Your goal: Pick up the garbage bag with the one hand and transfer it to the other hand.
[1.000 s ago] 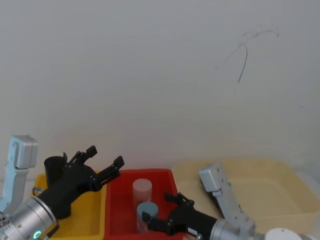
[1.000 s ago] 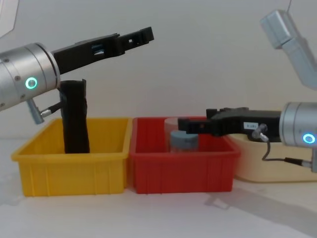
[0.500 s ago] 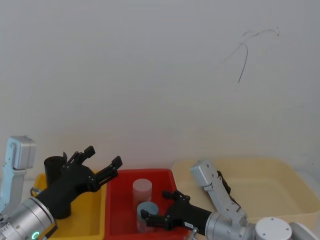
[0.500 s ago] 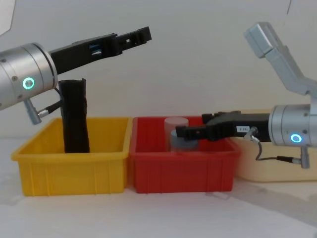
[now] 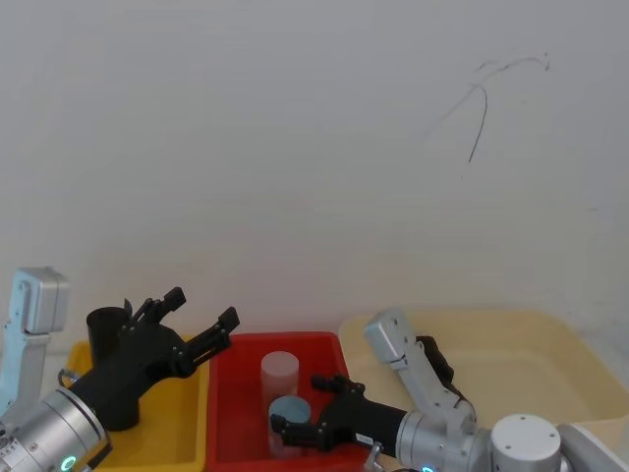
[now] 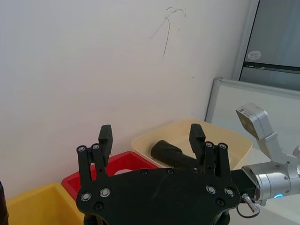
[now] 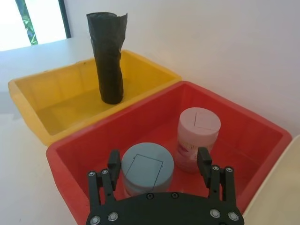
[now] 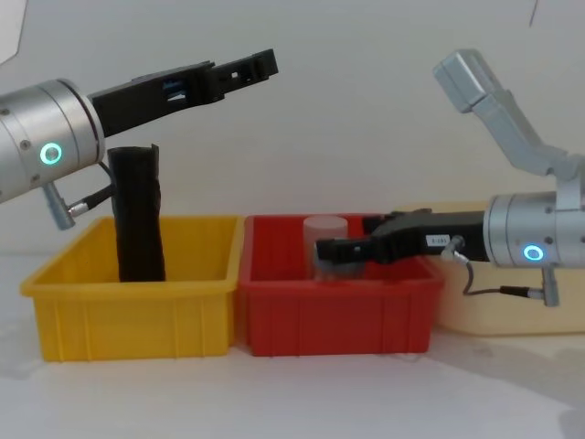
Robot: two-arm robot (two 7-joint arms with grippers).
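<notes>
The garbage bag [image 8: 139, 215] is a black roll with a loose flap at its top, standing upright at the back left of the yellow bin [image 8: 137, 311]; it also appears in the head view [image 5: 108, 359] and right wrist view [image 7: 108, 56]. My left gripper [image 8: 247, 69] is open, raised above the bag and angled up past it [image 5: 201, 307], [image 6: 151, 133], holding nothing. My right gripper [image 8: 329, 249] is open and low over the red bin [image 8: 334, 315], its fingers either side of a blue-grey jar [image 7: 147, 166], [image 5: 300, 405], [image 7: 159, 159].
The red bin also holds a pale lidded jar [image 7: 198, 131], [image 8: 326, 227]. A cream tub [image 8: 475, 311], [image 6: 225, 140] at the right holds another, more creased black roll [image 6: 171, 153], [image 5: 439, 361]. A white wall stands close behind the bins.
My right gripper has moved left and lower into the red bin, up to the jars, and its elbow swung left. The left gripper has barely shifted. The bag has not moved.
</notes>
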